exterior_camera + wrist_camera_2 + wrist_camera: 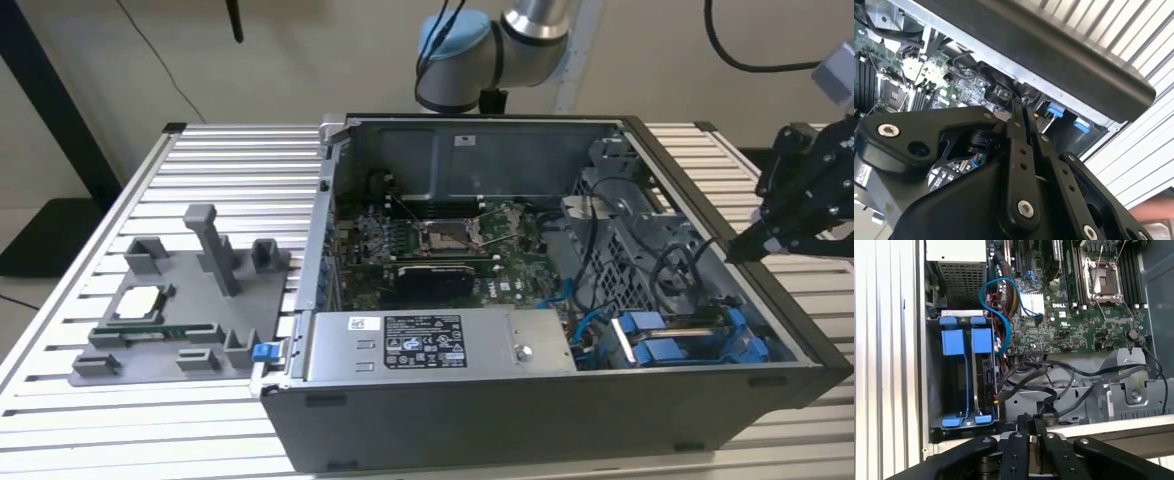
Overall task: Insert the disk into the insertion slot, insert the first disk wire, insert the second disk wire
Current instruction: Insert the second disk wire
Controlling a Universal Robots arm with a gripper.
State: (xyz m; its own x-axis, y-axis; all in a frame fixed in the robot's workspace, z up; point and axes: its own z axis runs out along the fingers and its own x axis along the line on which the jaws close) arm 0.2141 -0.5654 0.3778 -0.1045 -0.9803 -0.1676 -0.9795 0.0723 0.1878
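Observation:
The disk point(985, 375) in its blue carrier frame sits inside the insertion slot point(934, 371), one bay of the grey drive cage, beside a second blue carrier point(953, 342). The exterior view shows the blue frames point(674, 340) at the case's front right corner. A blue wire point(999, 315) loops from the board toward the cage, and black wires point(1026, 374) run up to the disk's edge; I cannot tell whether any is plugged in. My gripper point(742, 250) point(1032, 421) point(1023, 114) hovers outside the case's right wall, above the cage, shut on a black wire.
The open computer case point(534, 410) lies on a slatted metal table point(94, 420). Inside are the motherboard point(441, 240) and a grey labelled power-supply box point(427, 345). A grey fixture point(174, 310) with small parts stands at the exterior view's left.

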